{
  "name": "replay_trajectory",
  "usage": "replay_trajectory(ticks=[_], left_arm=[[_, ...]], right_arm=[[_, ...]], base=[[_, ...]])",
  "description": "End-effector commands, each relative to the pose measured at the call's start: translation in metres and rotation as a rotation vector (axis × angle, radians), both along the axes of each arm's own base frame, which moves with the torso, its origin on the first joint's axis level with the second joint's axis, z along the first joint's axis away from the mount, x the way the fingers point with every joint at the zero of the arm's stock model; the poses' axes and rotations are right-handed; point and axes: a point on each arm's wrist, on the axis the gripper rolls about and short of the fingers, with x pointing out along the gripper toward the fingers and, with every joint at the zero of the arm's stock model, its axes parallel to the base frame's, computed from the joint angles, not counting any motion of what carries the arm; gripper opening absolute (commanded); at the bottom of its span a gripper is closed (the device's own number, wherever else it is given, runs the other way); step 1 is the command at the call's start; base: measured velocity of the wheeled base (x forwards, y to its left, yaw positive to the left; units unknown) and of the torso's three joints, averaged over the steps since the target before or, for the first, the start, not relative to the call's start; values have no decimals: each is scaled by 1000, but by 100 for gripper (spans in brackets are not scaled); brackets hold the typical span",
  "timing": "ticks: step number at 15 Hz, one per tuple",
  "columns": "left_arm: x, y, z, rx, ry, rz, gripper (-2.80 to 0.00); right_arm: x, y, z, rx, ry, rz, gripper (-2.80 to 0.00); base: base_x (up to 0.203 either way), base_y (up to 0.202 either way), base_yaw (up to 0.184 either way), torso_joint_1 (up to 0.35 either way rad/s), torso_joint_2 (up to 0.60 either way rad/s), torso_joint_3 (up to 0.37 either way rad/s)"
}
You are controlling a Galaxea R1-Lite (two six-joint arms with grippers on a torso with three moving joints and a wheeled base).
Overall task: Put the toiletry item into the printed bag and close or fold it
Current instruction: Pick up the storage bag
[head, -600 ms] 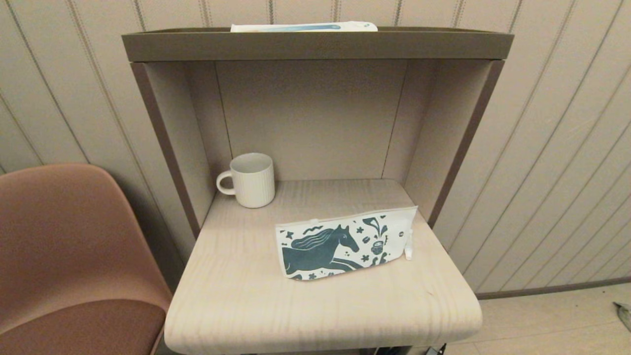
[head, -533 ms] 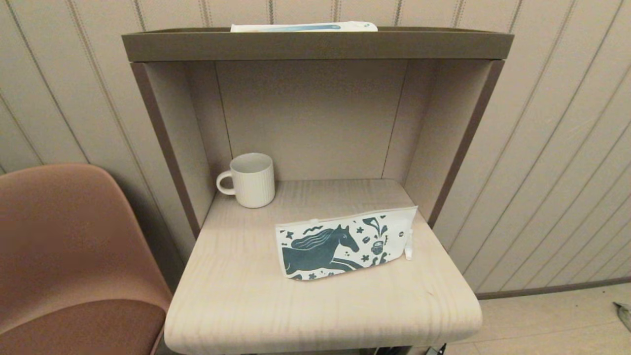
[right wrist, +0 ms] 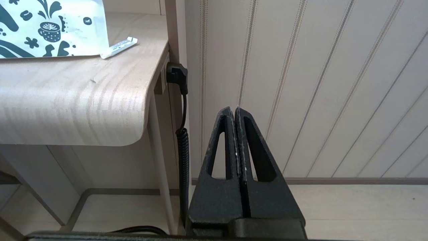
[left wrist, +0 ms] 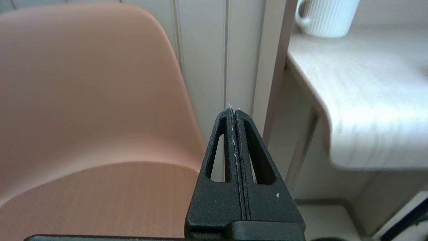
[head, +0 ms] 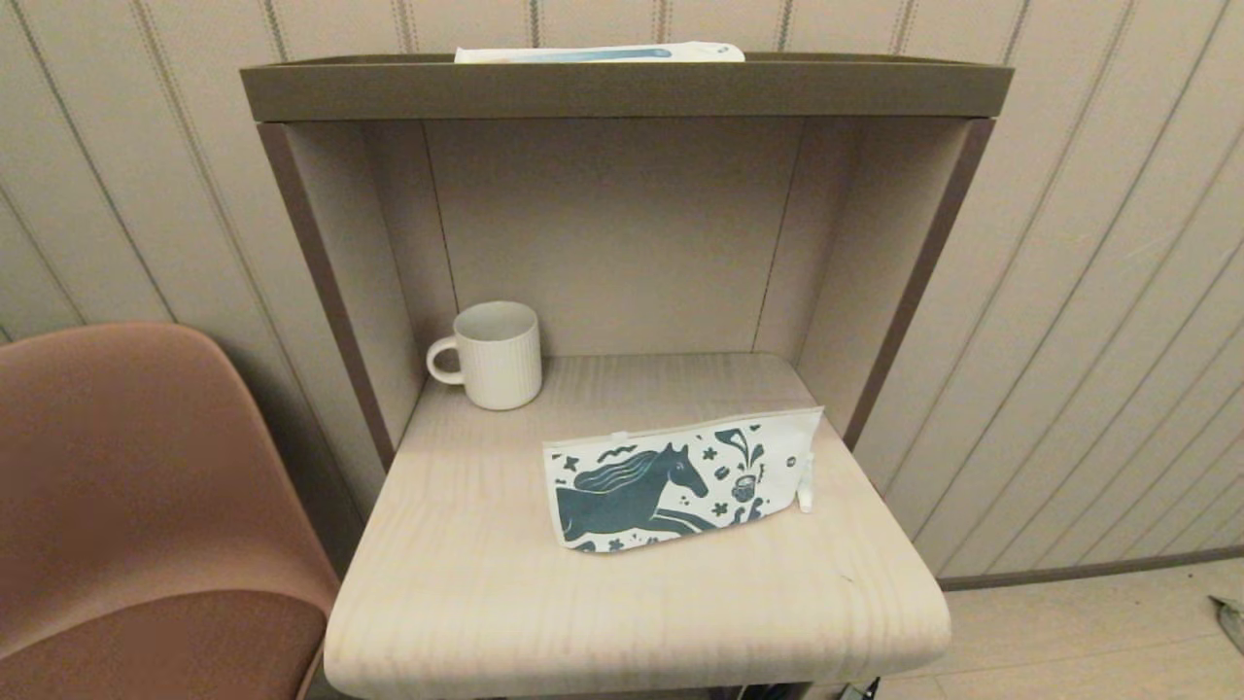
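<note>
The left gripper (left wrist: 234,112) hung low off the table's left side, its 2 fingers pressed flat together and holding nothing, with the pink chair (left wrist: 83,110) just beyond its tips and the table edge (left wrist: 351,140) higher up beside it. The right gripper (right wrist: 235,110) was parked low off the table's right side, its 2 fingers likewise pinched together on nothing, facing the striped wall (right wrist: 317,83); a black plug and coiled cable (right wrist: 182,134) ran down beside the table leg. Neither arm showed in the head view. The printed bag (head: 680,478) lay on the pale wooden table (head: 632,603), right of its middle, its long top edge rising toward 2 o'clock and the horse print facing up. Its white zip pull (head: 804,486) lay on the wood at the bag's 3 o'clock end. A ribbed white mug (head: 498,355) stood upright at about 10 o'clock from the bag, well apart from it, in the back left corner of the alcove, handle toward 9 o'clock. On the brown shelf (head: 622,89) at 12 o'clock above the alcove lay a flat white and blue item (head: 598,52), only its top edge visible.
</note>
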Motion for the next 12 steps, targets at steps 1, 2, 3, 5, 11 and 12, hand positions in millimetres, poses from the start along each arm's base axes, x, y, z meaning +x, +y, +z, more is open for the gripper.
replay_trajectory(ticks=[1, 2, 3, 5, 11, 12], left_arm=[[-2, 0, 20, -11, -15, -2, -280], [-4, 0, 49, -36, -48, -9, -280], [-3, 0, 78, -56, -65, -27, -280], [8, -1, 130, -77, -67, -113, -280], [32, -10, 160, -88, 127, -527, -280], [31, -11, 157, -89, 136, -548, -280]], right_arm=[[0, 0, 0, 0, 0, 0, -280], [0, 0, 0, 0, 0, 1, -280], [0, 0, 0, -1, 0, 1, -280], [0, 0, 0, -3, 0, 0, -280], [0, 0, 0, -4, 4, -2, -280], [0, 0, -1, -7, 8, 0, -280]], base=[[0, 0, 0, 0, 0, 0], [0, 0, 0, 0, 0, 0], [0, 0, 0, 0, 0, 0], [0, 0, 0, 0, 0, 0], [0, 0, 0, 0, 0, 0], [0, 0, 0, 0, 0, 0]])
